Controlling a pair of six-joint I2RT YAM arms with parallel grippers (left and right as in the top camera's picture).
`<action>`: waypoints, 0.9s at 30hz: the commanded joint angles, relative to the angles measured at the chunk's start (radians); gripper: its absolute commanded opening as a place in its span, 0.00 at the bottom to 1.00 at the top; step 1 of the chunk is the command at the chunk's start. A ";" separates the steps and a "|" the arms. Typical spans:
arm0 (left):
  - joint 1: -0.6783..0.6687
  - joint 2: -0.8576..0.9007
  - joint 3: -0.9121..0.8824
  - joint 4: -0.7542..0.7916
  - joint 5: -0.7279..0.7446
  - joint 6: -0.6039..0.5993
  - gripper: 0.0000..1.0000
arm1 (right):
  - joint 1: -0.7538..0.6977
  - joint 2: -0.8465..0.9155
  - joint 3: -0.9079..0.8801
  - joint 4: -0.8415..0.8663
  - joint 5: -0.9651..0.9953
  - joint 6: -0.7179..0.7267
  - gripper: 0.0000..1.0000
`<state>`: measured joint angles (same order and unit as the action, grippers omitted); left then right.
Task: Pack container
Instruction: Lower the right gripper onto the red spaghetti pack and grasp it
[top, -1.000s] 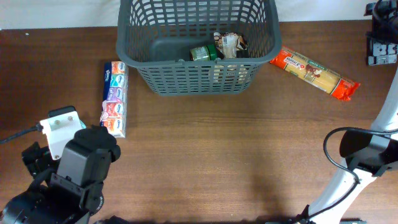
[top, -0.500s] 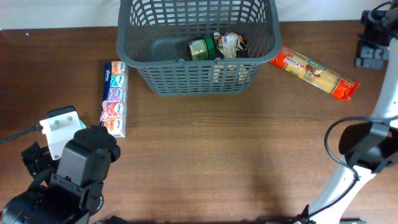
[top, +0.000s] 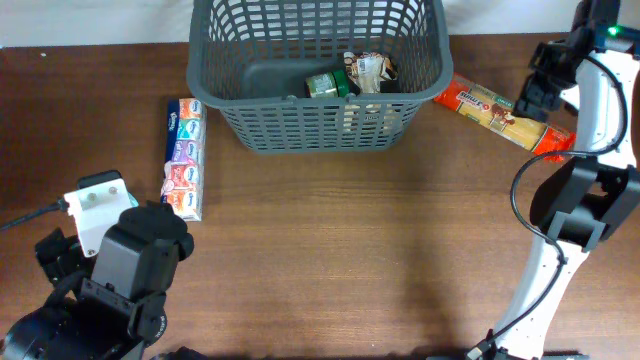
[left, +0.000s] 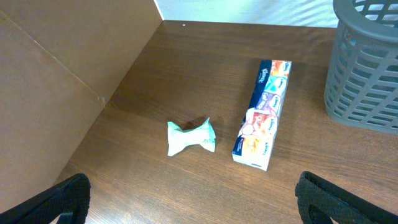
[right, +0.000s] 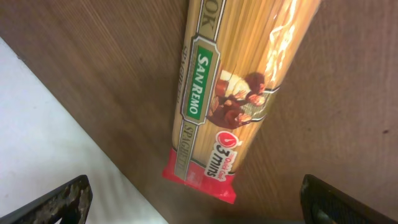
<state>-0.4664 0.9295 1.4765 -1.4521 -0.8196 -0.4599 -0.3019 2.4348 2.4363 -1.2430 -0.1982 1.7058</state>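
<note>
The dark grey slotted container (top: 300, 125) stands at the table's back centre and holds a green jar (top: 326, 85) and a crumpled packet (top: 370, 72). Its corner shows in the left wrist view (left: 367, 68). A spaghetti packet (top: 500, 112) lies right of it and fills the right wrist view (right: 242, 93). My right gripper (top: 542, 85) hovers open over the packet's red end (right: 199, 208), holding nothing. A tissue pack (top: 183, 158) lies left of the container (left: 263, 115). My left gripper (left: 199, 205) is open and empty, high over the table at the front left.
A small mint-green wrapped item (left: 190, 138) lies just left of the tissue pack. A brown wall panel (left: 56, 81) borders the table's left side. A white surface (right: 56, 143) lies beyond the table's edge near the spaghetti. The left arm's body (top: 110, 280) fills the front left corner.
My right gripper has moved from the far right back corner leftward, and now sits over the spaghetti packet. The left arm has not moved.
</note>
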 joint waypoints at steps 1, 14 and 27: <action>-0.002 0.002 0.007 0.000 -0.005 0.006 0.99 | 0.012 0.050 0.002 0.002 0.008 0.087 0.99; -0.002 0.002 0.007 0.000 -0.005 0.006 0.99 | 0.014 0.154 0.002 -0.066 0.177 0.076 0.99; -0.002 0.002 0.007 0.000 -0.005 0.006 0.99 | 0.015 0.158 0.002 -0.073 0.282 0.043 0.99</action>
<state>-0.4664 0.9295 1.4765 -1.4521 -0.8196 -0.4599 -0.2928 2.5839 2.4363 -1.3106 0.0330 1.7607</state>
